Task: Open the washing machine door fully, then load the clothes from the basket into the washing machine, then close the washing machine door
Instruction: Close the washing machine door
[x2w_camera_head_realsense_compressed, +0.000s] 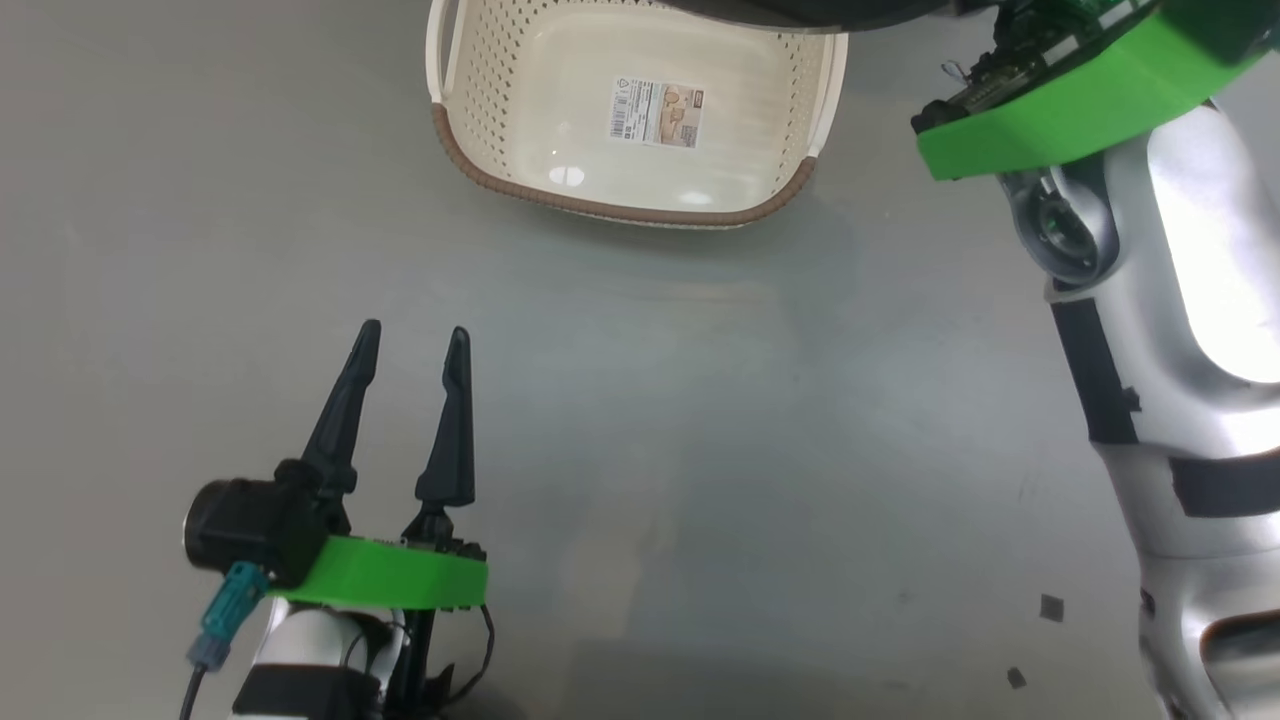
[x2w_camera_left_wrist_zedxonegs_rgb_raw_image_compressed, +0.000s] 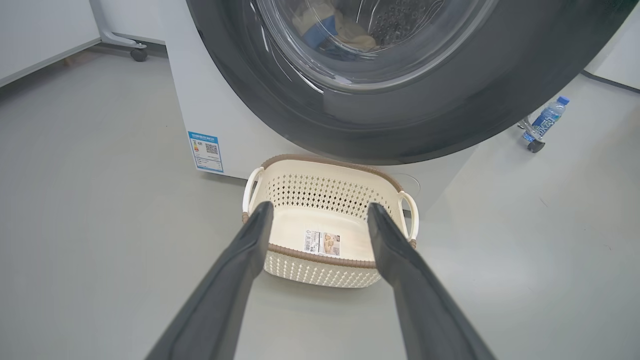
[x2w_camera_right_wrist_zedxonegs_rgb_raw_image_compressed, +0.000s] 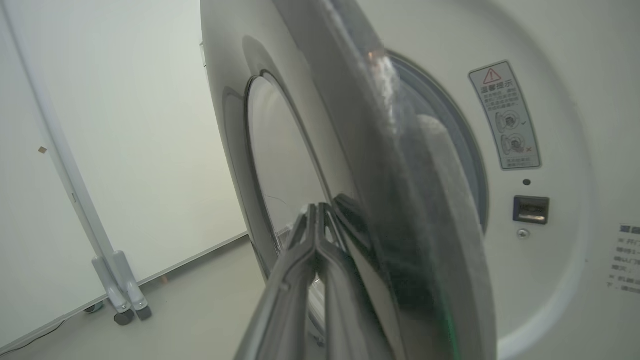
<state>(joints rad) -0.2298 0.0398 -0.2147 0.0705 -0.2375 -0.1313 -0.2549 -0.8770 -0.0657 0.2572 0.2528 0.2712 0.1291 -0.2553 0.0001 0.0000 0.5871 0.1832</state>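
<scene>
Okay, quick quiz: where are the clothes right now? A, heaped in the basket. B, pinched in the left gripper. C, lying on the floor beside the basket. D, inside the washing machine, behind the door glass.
D: the basket holds nothing but its label sticker, and the yellow-and-blue clothes show through the glass of the washing machine door.
</scene>
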